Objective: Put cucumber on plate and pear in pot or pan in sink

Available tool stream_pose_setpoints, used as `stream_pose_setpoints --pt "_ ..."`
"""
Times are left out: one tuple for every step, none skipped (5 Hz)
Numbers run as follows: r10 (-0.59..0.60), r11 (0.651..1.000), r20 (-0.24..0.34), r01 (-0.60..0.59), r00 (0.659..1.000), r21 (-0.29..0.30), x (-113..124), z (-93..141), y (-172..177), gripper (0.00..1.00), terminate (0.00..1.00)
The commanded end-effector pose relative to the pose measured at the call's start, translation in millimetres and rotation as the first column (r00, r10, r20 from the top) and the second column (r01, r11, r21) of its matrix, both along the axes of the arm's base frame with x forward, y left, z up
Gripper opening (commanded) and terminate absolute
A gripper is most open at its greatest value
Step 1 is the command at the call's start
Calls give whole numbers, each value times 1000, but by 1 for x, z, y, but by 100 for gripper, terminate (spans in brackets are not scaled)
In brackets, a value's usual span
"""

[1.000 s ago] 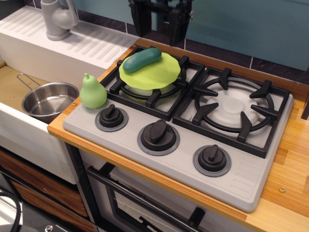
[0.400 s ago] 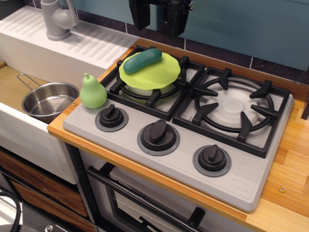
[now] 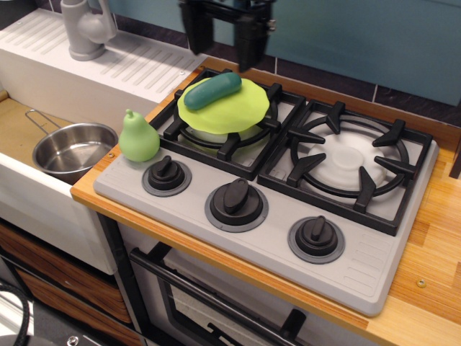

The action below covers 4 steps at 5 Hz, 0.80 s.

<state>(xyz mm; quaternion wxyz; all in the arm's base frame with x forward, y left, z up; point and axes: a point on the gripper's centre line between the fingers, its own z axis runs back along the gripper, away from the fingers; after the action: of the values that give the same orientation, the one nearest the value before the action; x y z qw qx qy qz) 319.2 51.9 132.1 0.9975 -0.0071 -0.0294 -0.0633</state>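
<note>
— Currently listed: cucumber [image 3: 212, 90] on plate [image 3: 234, 112]; pear [image 3: 138, 137] at tabletop's left edge, beside sink [image 3: 18, 126]; hand [image 3: 223, 32] spread apart, empty.

— Risk: glossy pear slipping, missing pot [image 3: 72, 151].

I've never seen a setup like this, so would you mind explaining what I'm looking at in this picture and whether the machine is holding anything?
This is a single view from a camera looking down at a toy kitchen from the front. The two dark prongs at the top edge are the robot arm's hand; its fingers stand apart with nothing between them, so it holds nothing.

On the grey stove, the smooth dark green toy cucumber lies on the thin round lime-green plastic plate, which rests on the left burner grate. The small light green toy pear stands upright on the stove's left front corner.

To the left is the recessed sink with a grey tap behind it. Inside sits the shiny steel saucepan, which looks empty.
</note>
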Motion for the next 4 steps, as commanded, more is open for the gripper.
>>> stream_pose_setpoints --pt "3 1000 155 -7 988 26 -18 11 20 100 0" --pt "8 998 197 -19 980 53 -21 2 29 100 0" --pt "10 997 229 -29 973 77 -25 -7 39 100 0" --pt "16 995 235 -39 972 94 -27 -9 48 100 0"
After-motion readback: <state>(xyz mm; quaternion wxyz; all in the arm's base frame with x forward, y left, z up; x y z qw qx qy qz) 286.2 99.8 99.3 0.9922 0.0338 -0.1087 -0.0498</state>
